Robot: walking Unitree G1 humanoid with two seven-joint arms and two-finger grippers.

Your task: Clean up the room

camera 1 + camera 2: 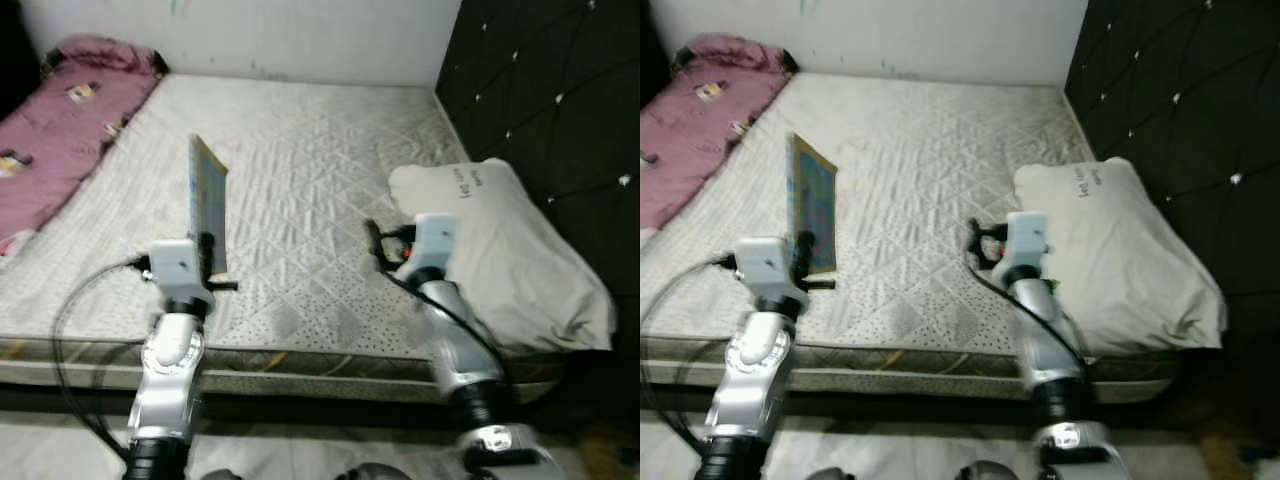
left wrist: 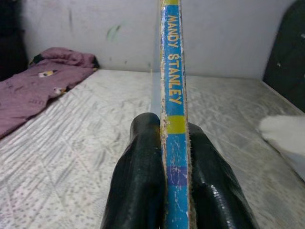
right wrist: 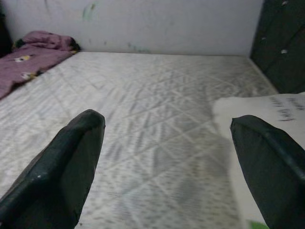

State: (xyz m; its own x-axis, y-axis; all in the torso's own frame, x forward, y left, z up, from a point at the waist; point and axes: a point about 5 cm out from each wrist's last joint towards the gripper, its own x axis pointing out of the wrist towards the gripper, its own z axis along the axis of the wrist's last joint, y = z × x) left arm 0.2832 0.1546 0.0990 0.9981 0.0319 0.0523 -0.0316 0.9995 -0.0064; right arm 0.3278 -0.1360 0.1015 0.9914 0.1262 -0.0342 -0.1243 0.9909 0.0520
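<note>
Our left gripper (image 2: 174, 157) squeezes the book (image 1: 208, 205) standing tall, bed (image 1: 320, 180) at 12 o'clock. Our right gripper (image 3: 167, 157) is wide open, empty.

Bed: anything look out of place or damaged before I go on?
The mattress is bare, with no sheet. A purple blanket lies rumpled along its left edge with small figures printed on it. The pillow has writing on its cover. The book clamped upright in the left hand has a scuffed, worn spine. The right hand is open.
</note>
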